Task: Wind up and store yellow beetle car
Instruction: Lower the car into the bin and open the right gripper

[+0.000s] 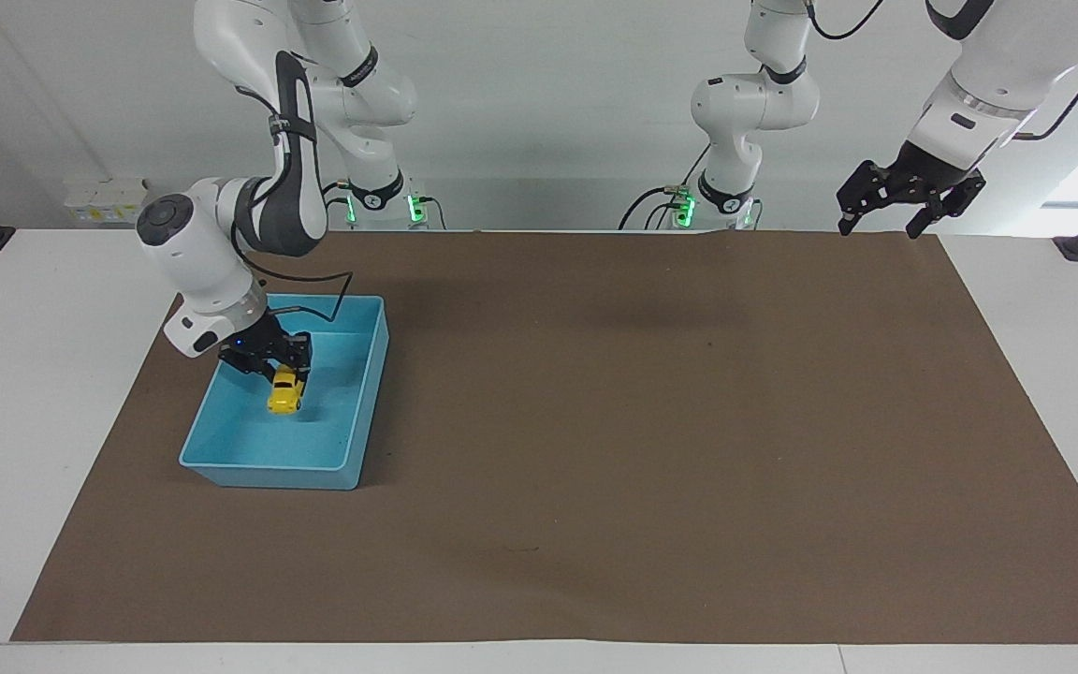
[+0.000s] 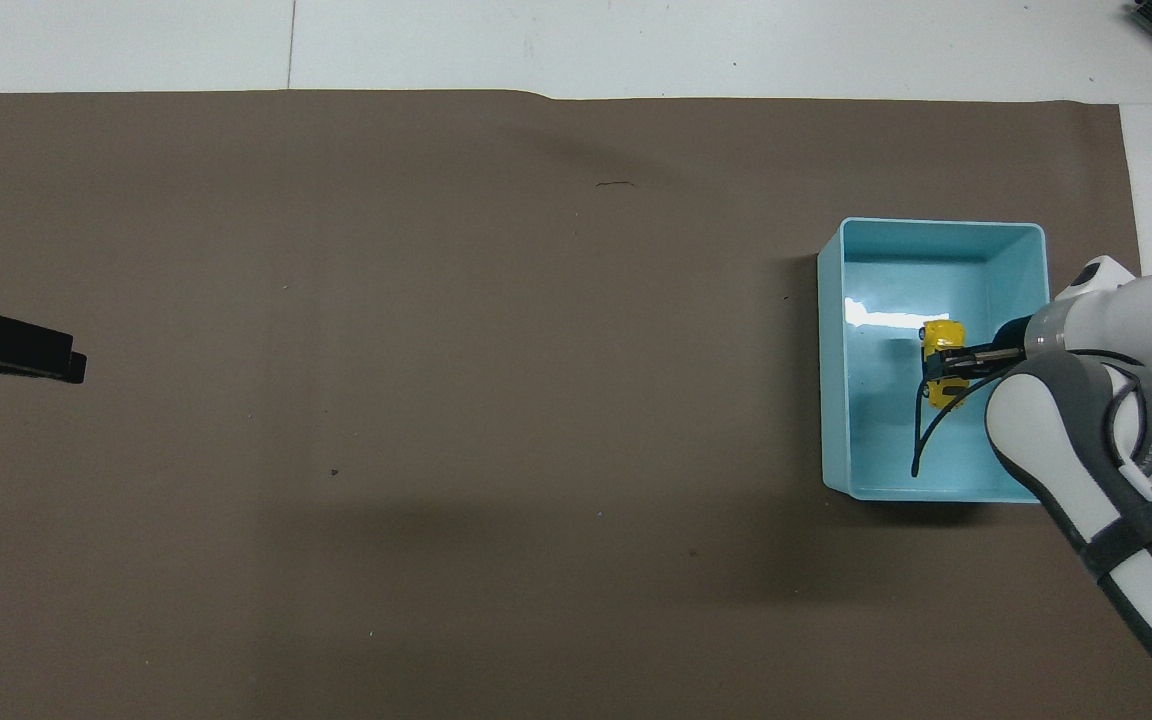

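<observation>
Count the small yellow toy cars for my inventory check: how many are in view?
1. The small yellow toy beetle car is inside the light blue plastic bin, gripped by the right gripper. None seems hidden.

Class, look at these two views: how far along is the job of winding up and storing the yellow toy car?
Winding cannot be judged from these views. In hand: the right gripper, shut on the yellow beetle car, holds it low inside the blue bin; whether it touches the floor is unclear. Left: release it there and withdraw. The left gripper waits open, raised over the left arm's end of the table.
</observation>
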Tool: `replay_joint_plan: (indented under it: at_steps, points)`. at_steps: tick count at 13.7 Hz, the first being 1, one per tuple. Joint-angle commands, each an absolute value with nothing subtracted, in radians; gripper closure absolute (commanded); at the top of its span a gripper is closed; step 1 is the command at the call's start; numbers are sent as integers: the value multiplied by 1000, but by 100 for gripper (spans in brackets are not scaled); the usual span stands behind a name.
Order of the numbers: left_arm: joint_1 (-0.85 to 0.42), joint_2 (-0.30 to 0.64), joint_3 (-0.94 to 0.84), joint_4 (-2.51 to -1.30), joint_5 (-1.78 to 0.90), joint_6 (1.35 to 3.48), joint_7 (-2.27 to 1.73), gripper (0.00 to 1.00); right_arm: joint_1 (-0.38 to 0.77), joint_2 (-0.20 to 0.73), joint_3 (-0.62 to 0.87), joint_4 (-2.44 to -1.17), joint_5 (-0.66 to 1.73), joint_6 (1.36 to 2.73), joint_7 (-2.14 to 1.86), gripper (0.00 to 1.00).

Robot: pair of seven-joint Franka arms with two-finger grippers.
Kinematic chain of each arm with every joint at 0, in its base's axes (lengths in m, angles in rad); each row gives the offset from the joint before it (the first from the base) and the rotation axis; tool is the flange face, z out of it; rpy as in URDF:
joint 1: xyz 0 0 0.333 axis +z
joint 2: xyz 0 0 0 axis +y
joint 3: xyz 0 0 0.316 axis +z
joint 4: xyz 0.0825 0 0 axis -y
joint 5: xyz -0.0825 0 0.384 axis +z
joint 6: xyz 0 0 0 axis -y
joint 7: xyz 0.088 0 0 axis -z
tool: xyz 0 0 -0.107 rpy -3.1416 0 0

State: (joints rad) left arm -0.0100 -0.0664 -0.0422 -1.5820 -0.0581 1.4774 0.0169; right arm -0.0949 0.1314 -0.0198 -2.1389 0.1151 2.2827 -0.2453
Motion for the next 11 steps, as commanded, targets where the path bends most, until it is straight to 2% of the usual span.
replay_joint_plan:
  at_steps: [1,8,10,11]
  points:
    - [2,-83,-49,-1594,-52,1471,31,0,-92,126,-12,-2198,150,2341,-282,100]
    - [2,-83,-49,-1594,-52,1471,31,0,-87,129,-12,-2237,153,2399,-284,100]
    - [2,-83,-48,-1594,-52,1471,31,0,-72,138,-9,-2224,153,2396,-226,61]
    - [2,-83,-49,-1592,-52,1471,31,0,-65,140,-9,-2218,152,2395,-204,3]
